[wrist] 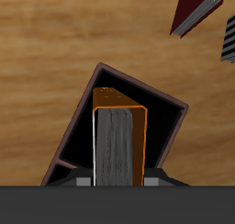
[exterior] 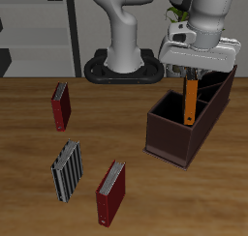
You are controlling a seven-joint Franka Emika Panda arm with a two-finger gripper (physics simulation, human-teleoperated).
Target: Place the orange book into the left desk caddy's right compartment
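My gripper (exterior: 191, 80) is shut on the orange book (exterior: 191, 101) and holds it upright by its upper end. The book's lower part hangs inside the left desk caddy (exterior: 172, 133), a dark maroon-brown open box, in the wide squarish cell nearest the table's front edge. In the wrist view the orange book (wrist: 117, 145) shows its grey page edges between my gripper (wrist: 117, 180) jaws. The dark right compartment (wrist: 151, 113) surrounds it. Whether the book touches the cell's floor is hidden.
A dark red book (exterior: 61, 105) stands farther back on the table. A black-and-white striped book (exterior: 67, 170) and another dark red book (exterior: 111, 192) lie near the front edge. The robot's base (exterior: 124, 64) is behind.
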